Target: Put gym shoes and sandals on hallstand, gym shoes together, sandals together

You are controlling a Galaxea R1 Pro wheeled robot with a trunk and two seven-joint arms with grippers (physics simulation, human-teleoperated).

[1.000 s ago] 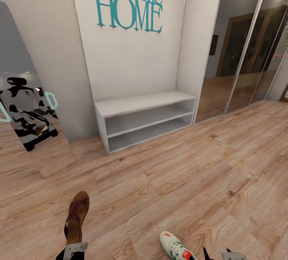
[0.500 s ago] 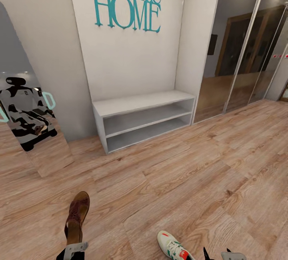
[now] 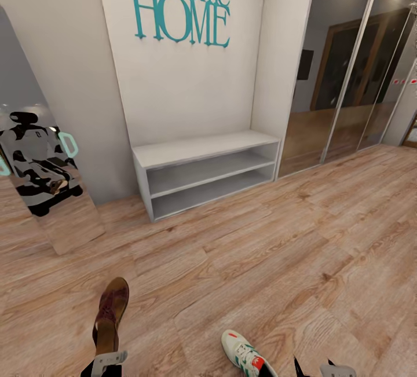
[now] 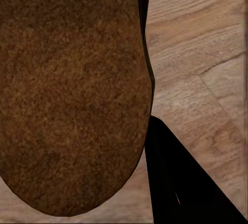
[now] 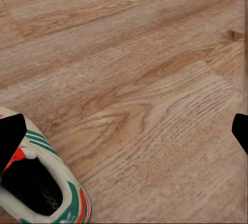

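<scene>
Head view: brown sandal [image 3: 110, 314] at lower left, raised off the wood floor [image 3: 278, 261], heel at the left gripper [image 3: 108, 361]; gym shoe [image 3: 244, 354] beside right gripper [image 3: 315, 370]; white bench [image 3: 202, 171] against the wall.

Left wrist: sandal's sole [image 4: 72, 90] pressed against one dark finger [image 4: 181, 182], seemingly clamped.

Right wrist: fingertips [image 5: 10, 133] wide apart, gym shoe [image 5: 44, 188] on floor.

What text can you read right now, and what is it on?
"Welcome HOME": teal cut-out lettering on the white wall panel above the low white bench.
Inside the gym shoe, by the right gripper: "adidas", printed on the dark insole.
Sandal, held by the left gripper: no text.
</scene>
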